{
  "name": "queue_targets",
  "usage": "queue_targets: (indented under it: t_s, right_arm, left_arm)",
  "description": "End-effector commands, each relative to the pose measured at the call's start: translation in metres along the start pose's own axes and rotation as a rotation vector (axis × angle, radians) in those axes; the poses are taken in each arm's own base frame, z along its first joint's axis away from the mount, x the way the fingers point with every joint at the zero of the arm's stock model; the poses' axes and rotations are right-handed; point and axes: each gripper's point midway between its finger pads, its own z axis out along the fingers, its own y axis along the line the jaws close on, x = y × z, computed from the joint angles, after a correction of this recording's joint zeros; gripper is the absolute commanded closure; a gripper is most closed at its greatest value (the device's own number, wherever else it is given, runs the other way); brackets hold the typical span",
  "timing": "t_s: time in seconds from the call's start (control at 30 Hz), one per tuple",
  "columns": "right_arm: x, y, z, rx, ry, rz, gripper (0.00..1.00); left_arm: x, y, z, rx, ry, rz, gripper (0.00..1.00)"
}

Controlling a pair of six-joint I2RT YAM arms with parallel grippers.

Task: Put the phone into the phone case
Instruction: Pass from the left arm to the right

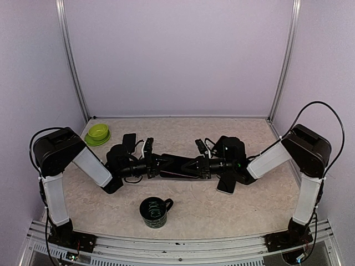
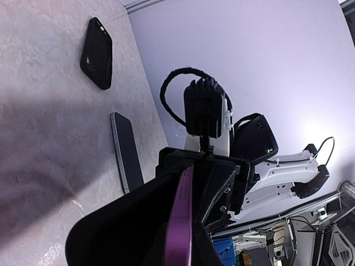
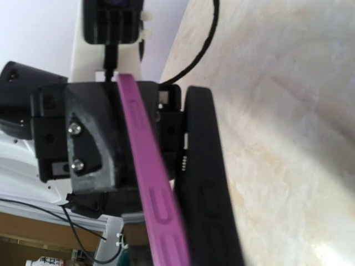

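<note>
Both arms meet at the table's middle, holding one flat dark slab [image 1: 180,166] between them. In the wrist views it shows as a purple-edged phone, edge-on, with a black phone [image 3: 208,183] case lying tight against its side; the case's port and speaker holes show. My left gripper [image 1: 158,164] is shut on the purple phone [image 2: 180,221] from the left end. My right gripper [image 1: 201,163] clasps the opposite end. Its own fingers are hidden behind the case and phone.
A silver-edged phone [image 1: 226,183] lies flat under my right forearm, and shows again in the left wrist view [image 2: 126,152]. A black case [image 2: 97,52] lies beyond it. Another black slab [image 1: 129,141] sits by the green bowl [image 1: 98,133]. A dark mug [image 1: 154,211] stands near the front edge.
</note>
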Motion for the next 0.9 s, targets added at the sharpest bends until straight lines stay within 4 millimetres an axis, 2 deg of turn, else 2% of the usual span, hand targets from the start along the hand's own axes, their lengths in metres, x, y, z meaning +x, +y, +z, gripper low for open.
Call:
queue_targets:
  t_s: [0.0,0.13,0.43,0.87]
  right_arm:
    - [-0.002,0.027,-0.002,-0.075,-0.004,-0.115,0.76]
    - [-0.004,0.030,-0.005,-0.086,-0.010,-0.121,0.80]
    - [-0.010,0.037,-0.013,-0.099,-0.021,-0.132,0.88]
    - [-0.014,0.047,-0.022,-0.114,-0.021,-0.175,0.93]
  left_arm:
    - [0.001,0.001,0.006,0.005,0.011,-0.027,0.86]
    - [-0.001,0.002,0.004,0.006,0.007,-0.028,0.79]
    - [-0.012,0.001,-0.004,-0.002,-0.018,-0.020,0.72]
    - [-0.024,0.004,-0.020,-0.095,-0.044,0.048,0.61]
